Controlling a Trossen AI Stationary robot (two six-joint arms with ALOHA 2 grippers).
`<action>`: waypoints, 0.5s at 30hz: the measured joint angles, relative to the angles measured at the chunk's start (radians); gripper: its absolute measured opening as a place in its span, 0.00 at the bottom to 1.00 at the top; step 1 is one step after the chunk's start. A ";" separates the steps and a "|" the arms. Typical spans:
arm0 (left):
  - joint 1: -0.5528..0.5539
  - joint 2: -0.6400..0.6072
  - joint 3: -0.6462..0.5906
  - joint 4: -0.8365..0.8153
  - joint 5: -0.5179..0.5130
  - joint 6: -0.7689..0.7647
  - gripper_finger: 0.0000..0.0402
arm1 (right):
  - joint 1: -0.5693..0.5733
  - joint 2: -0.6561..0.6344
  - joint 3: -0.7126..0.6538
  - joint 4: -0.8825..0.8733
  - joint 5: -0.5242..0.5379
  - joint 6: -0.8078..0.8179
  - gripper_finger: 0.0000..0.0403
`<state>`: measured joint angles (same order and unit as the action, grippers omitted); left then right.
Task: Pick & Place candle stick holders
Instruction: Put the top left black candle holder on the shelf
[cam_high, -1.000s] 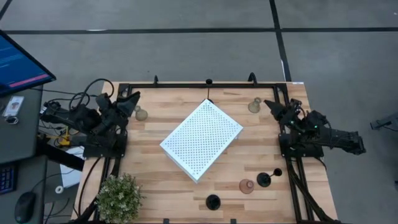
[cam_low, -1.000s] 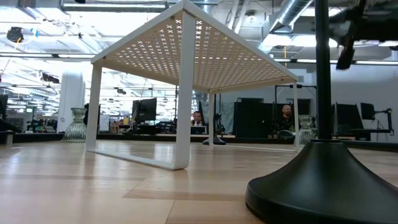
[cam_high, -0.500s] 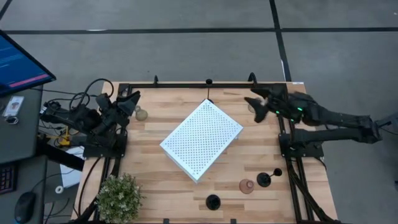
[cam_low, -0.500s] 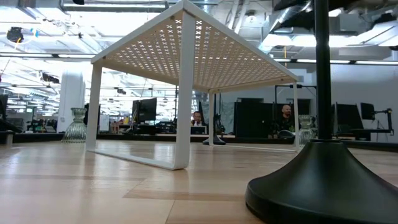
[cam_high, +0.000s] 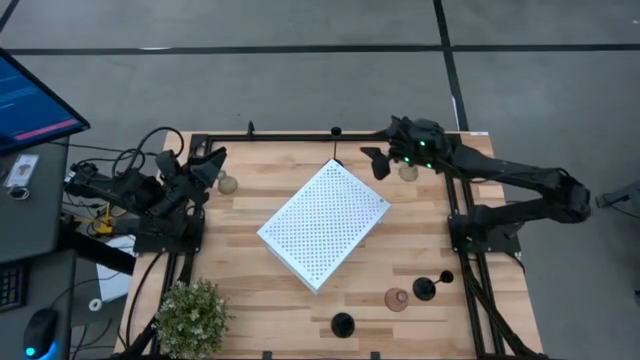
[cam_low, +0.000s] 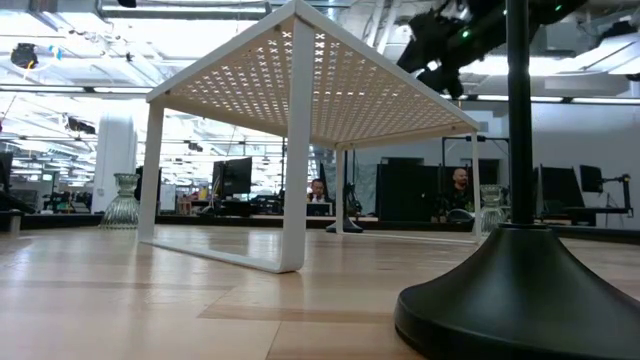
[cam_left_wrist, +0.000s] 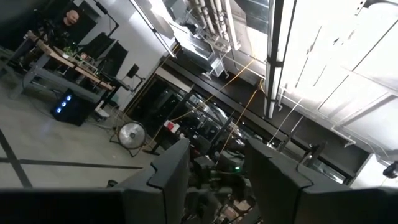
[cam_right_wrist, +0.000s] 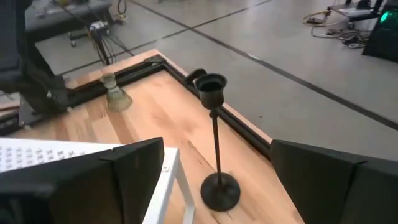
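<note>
My right gripper (cam_high: 372, 162) hangs open above the table's far edge, touching nothing. Past its fingers a black candle stick holder (cam_right_wrist: 215, 149) stands upright on its round base, by the far rail. A pale bell-shaped holder (cam_high: 408, 172) sits just right of the gripper. My left gripper (cam_high: 217, 160) rests open at the far left, tipped up, beside another pale holder (cam_high: 228, 184). Near the front right stand a pink holder (cam_high: 397, 299) and two black ones (cam_high: 424, 290), (cam_high: 343, 325).
A white perforated board (cam_high: 323, 222) on legs stands askew at the table's middle. A bushy green plant (cam_high: 190, 318) fills the near left corner. A black frame rail (cam_high: 300, 137) runs along the far edge. People sit in the room behind the table.
My right arm has swung out from its rest at the table's right edge toward the far edge and leftward, dipping and rolling as it went. Its fingers stand wider apart now than a second ago. No holder has moved.
</note>
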<state>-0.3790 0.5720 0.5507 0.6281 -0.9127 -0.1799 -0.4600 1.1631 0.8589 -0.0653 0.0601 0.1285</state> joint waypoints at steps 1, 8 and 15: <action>0.000 0.000 0.000 0.000 0.000 0.000 0.39 | -0.009 0.019 0.000 0.018 -0.010 -0.015 0.71; 0.000 0.000 0.000 -0.003 -0.001 0.000 0.39 | -0.033 0.144 0.000 0.137 -0.045 -0.086 0.71; 0.000 0.000 0.000 -0.003 -0.003 0.000 0.39 | -0.036 0.255 0.029 0.236 -0.064 -0.086 0.71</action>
<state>-0.3790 0.5724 0.5507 0.6254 -0.9157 -0.1799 -0.4961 1.4176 0.8878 0.1707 -0.0036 0.0425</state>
